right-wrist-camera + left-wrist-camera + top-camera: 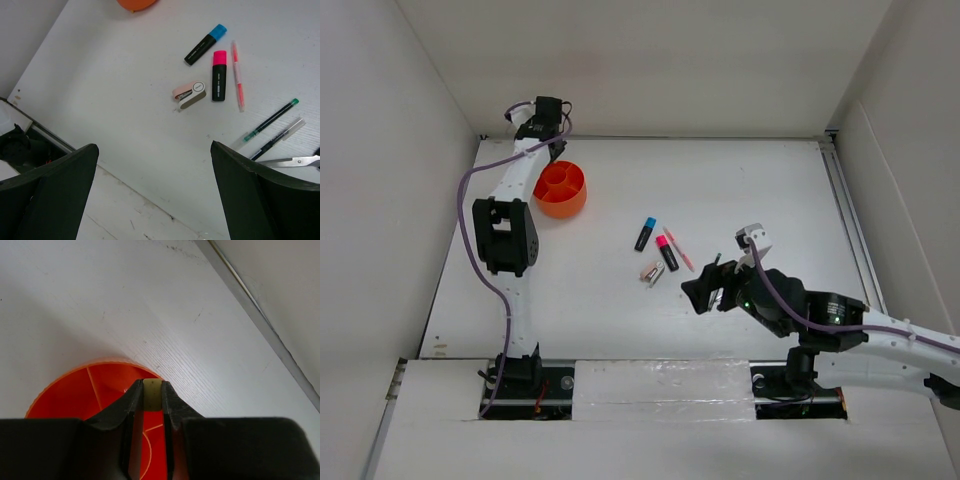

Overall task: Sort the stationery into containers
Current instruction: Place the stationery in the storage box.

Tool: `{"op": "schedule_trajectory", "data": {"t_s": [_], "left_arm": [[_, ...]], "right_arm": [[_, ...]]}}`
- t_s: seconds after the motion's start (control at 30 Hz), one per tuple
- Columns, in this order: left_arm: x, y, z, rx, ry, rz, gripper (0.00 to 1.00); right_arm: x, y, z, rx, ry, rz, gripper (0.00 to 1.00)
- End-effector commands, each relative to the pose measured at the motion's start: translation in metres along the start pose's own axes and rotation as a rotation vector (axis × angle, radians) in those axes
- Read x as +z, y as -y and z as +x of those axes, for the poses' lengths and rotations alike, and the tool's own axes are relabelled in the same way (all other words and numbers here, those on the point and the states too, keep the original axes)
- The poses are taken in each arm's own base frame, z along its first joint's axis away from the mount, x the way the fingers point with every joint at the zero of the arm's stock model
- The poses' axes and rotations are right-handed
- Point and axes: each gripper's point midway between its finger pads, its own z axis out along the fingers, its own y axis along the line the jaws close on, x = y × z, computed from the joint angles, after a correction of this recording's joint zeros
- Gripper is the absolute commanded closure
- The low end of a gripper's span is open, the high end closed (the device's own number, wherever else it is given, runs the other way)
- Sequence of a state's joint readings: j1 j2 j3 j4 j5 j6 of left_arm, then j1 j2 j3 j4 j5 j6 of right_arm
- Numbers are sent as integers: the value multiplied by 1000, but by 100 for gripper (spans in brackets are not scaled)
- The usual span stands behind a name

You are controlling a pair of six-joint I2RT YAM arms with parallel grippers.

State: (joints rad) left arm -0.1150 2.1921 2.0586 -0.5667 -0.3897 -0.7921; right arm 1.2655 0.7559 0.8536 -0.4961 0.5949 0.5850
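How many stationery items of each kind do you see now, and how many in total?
Highlighters: 2
Pens: 3
Scissors: 1
Small stapler-like item: 1
Pale piece held in the left hand: 1
Total: 8

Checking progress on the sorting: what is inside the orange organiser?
Only its dividers show; no stationery is visible inside the orange organiser. The left end effector, shut on a small pale item, covers part of it in the left wrist view.
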Motion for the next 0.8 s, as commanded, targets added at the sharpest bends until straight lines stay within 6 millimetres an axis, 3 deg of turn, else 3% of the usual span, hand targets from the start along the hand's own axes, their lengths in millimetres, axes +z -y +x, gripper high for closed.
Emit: {"op": "schedule_trajectory", "data": {"t_s": [0.0,0.33,0.77], "left_arm": [[-7,5,-1,24,15,13,100],[-12,-4,1,47,18,-33,100],[-15,-10,2,47,16,-52,100]], "right_arm": [[-5,-3,-9,27,27,-9,0],[-16,7,-14,44,47,2,0],[-16,7,-14,53,47,2,0]]}}
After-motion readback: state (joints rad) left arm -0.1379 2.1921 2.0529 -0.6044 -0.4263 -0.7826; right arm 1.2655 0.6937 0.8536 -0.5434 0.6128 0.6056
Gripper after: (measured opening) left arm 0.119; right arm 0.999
